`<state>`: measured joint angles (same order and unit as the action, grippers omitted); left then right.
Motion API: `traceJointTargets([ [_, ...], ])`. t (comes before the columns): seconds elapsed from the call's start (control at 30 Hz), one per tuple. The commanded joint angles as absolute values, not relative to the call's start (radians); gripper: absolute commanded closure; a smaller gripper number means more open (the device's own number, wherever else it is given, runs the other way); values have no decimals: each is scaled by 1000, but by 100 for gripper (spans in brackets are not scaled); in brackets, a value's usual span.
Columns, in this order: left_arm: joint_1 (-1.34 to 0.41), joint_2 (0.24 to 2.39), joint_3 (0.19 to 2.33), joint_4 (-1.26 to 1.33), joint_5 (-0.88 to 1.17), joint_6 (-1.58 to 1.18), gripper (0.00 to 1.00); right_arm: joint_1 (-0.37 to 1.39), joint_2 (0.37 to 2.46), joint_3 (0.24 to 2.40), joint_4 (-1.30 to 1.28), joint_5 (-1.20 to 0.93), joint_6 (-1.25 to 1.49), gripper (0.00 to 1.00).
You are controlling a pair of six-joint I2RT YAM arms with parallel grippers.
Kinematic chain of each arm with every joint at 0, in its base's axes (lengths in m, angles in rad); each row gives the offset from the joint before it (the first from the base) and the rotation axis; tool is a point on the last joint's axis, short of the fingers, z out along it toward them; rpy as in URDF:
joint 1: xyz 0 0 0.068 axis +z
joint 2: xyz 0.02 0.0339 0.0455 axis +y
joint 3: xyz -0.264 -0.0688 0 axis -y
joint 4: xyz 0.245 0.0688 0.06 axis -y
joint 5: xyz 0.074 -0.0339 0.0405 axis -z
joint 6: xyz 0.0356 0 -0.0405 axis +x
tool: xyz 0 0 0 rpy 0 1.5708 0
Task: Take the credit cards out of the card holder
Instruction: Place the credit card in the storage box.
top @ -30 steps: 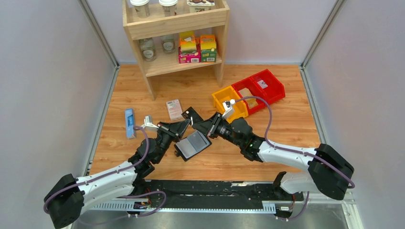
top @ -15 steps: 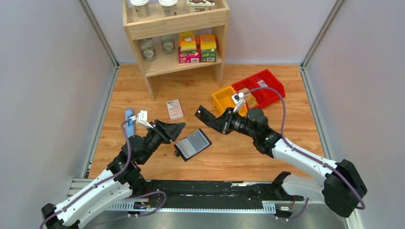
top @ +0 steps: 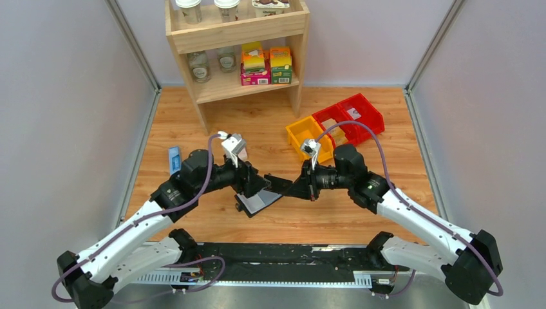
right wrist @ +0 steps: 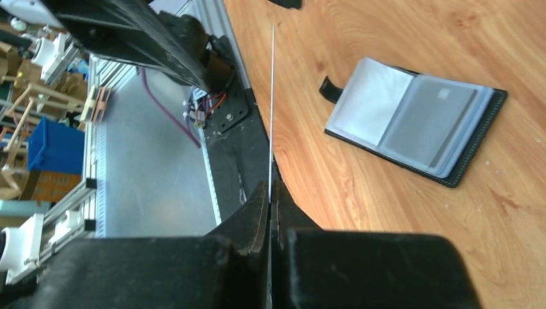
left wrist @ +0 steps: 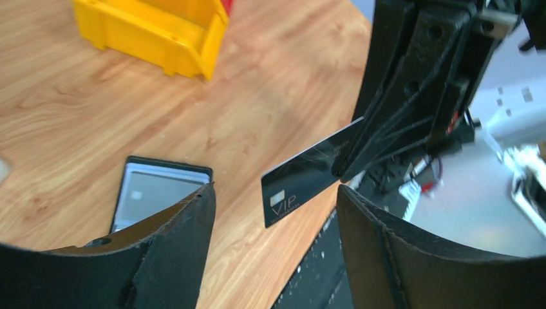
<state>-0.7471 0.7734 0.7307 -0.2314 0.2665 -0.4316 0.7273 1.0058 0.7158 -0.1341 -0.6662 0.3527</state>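
The card holder (top: 263, 201) lies open on the wooden floor, with a grey card (right wrist: 430, 123) showing inside its clear pocket (right wrist: 412, 125). My right gripper (top: 294, 187) is shut on the edge of a black credit card (top: 277, 182) marked VIP (left wrist: 302, 175) and holds it above the floor, right of the holder. In the right wrist view the card (right wrist: 272, 96) appears edge-on between the closed fingers (right wrist: 272, 193). My left gripper (top: 252, 185) hovers over the holder, open and empty (left wrist: 275, 192). The card's free end lies just ahead of its fingertips.
A yellow bin (top: 309, 138) and two red bins (top: 353, 114) stand right of centre at the back. The wooden shelf (top: 235, 38) with jars and boxes stands at the back. A narrow blue box (top: 174, 159) lies at the left. The arms' base rail (top: 277, 257) runs along the near edge.
My left gripper opened, let go of the card and swung right over the holder. The right gripper kept the card and carried it nearer and lower.
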Motion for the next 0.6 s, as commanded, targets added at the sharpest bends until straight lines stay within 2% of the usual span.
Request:
traceJointTargets([
  [0.0,-700,827,798,-236,546,-282,26,730,973,758,-141,-807,279,100],
  [0.17,-654,874,818,-216,751,-247,35,730,948,753,-124,-845,262,100],
  [0.23,-653,893,827,-209,798,-238,42,730,945,753,-123,-859,256,100],
  [0.37,-653,917,833,-170,865,-245,64,730,950,752,-120,-870,252,100],
  [0.4,-653,919,831,-154,882,-253,76,730,951,752,-121,-870,252,100],
  [0.43,-653,920,831,-147,890,-255,83,730,951,752,-120,-867,252,100],
  [0.47,-653,919,830,-137,891,-261,100,730,951,752,-117,-856,258,98],
  [0.57,-653,901,809,-109,859,-297,100,730,934,732,-81,-777,300,83],
])
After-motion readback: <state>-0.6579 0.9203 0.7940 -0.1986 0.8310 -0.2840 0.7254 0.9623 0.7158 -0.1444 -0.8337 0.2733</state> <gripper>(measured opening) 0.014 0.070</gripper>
